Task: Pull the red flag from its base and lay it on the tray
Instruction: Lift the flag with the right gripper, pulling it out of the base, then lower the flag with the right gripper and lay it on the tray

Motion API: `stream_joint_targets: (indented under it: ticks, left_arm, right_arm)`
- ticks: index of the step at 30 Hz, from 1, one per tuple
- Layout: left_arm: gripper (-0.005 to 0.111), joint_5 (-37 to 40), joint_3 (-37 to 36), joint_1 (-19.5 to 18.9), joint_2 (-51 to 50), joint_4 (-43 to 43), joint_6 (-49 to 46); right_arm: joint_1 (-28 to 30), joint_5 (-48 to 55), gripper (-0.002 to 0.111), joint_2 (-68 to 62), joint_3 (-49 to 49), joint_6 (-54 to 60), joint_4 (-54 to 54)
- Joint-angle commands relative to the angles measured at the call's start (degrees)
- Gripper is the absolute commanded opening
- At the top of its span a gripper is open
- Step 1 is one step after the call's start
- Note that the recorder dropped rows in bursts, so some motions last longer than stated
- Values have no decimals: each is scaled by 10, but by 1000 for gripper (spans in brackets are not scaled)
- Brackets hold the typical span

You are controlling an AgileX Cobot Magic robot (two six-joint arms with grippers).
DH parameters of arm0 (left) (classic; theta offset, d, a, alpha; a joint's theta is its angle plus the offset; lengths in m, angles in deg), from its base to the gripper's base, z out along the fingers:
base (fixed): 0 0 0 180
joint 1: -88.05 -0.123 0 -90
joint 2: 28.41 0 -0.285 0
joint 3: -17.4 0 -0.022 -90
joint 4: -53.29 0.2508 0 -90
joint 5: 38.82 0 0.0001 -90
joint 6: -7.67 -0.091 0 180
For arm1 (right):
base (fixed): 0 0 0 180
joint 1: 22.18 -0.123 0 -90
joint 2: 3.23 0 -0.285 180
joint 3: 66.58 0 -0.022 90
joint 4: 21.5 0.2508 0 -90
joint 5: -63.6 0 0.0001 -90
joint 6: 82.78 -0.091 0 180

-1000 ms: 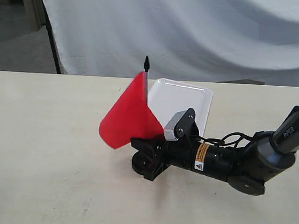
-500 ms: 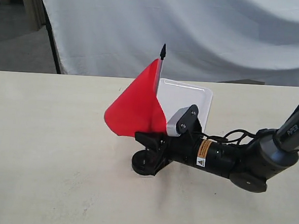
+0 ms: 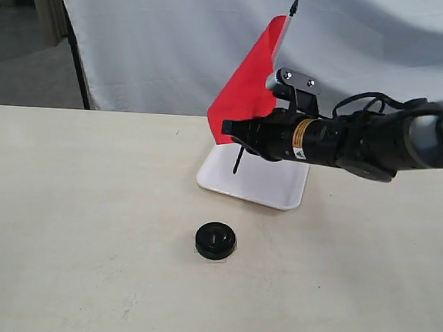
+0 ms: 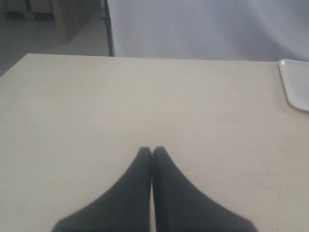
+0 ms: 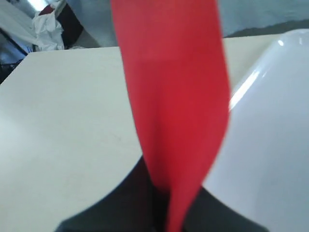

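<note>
My right gripper point(image 3: 237, 129) is shut on the red flag point(image 3: 250, 89), holding it in the air above the white tray point(image 3: 280, 191). The stick leans, its pointed tip point(image 3: 294, 3) up and its lower end point(image 3: 236, 167) hanging over the tray. In the right wrist view the red flag's cloth point(image 5: 176, 92) fills the middle, rising from between the fingers, with the tray point(image 5: 270, 145) behind it. The black round base point(image 3: 215, 240) sits alone on the table, in front of the tray. My left gripper point(image 4: 152, 151) is shut on nothing, well above bare table; the tray's corner point(image 4: 295, 87) shows far off.
A white cloth backdrop point(image 3: 288, 57) hangs behind the table's far edge. A dark stand pole point(image 3: 76, 59) rises at the back left. The pale tabletop point(image 3: 75, 217) spreads wide to the left of the base.
The right gripper has lifted the flag out of the base and carried it up and to the right, over the tray. The base stays on the table, now uncovered.
</note>
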Motion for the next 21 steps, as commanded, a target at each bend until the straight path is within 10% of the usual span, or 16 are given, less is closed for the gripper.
stream_joint_targets:
  ticks: [1, 6, 21]
  left_arm:
    - [0, -2, -1, 6, 1, 0, -1]
    - [0, -2, -1, 6, 1, 0, -1]
    - [0, -2, -1, 6, 1, 0, -1]
  right_arm:
    - [42, -28, -1, -54, -80, -257, -172]
    - [82, -109, -1, -129, -162, -464, -339]
    - [114, -140, 2, -206, -183, -464, -307]
